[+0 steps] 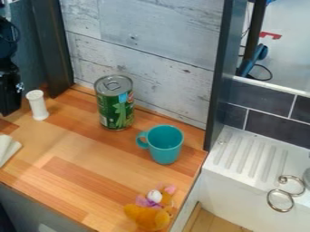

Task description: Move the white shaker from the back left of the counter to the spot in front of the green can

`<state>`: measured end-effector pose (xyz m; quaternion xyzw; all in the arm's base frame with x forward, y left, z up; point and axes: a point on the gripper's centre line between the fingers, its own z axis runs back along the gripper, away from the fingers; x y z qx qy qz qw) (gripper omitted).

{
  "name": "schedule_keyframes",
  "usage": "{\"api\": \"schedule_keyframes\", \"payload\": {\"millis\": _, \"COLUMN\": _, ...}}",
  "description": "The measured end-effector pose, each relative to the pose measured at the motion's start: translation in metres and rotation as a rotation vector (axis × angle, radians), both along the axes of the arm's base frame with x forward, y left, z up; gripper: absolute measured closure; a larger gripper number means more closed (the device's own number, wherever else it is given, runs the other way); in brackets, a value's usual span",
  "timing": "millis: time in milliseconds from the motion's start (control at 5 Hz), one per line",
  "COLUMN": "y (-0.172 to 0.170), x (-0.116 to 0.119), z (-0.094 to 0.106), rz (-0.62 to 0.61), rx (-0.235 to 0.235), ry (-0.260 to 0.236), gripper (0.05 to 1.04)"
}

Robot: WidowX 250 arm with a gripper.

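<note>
Black parts of the arm and gripper [10, 88] stand at the far left edge, above the wooden counter. Close by on their right is a white spool-shaped piece [37, 105], upright. A green can [115, 106] with a silver pull-tab lid stands against the wall, further right. The teal mug [165, 144] is upright to the right of the can, its handle turned left. Near the counter's front edge lies an orange plush toy [149, 213] with pink and white parts. Of these things, the white piece is nearest to the gripper.
A whitish object [7, 148] lies at the counter's left edge. Grey wood-look panels [145, 50] rise behind the counter [79, 158], with a dark post [219, 72] at its right. Beyond is a white ribbed sink ledge [248, 156] with metal rings [280, 200].
</note>
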<state>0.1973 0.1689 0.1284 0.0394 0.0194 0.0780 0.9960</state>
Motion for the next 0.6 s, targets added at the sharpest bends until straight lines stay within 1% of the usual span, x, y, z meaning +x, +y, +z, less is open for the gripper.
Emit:
{"api": "schedule_keyframes", "payload": {"millis": 200, "y": -0.001, "x": -0.001, "z": -0.007, "rz": 0.004, "rx": -0.017, "ry": 0.020, "gripper": 0.083}}
{"api": "schedule_keyframes", "payload": {"millis": 400, "y": 0.011, "x": 0.018, "z": -0.005, "rz": 0.042, "rx": -0.019, "ry": 0.001, "gripper": 0.083}}
{"api": "schedule_keyframes", "payload": {"millis": 600, "y": 0.025, "x": 0.038, "z": -0.004, "rz": 0.070, "rx": -0.002, "ry": -0.031, "gripper": 0.083}}
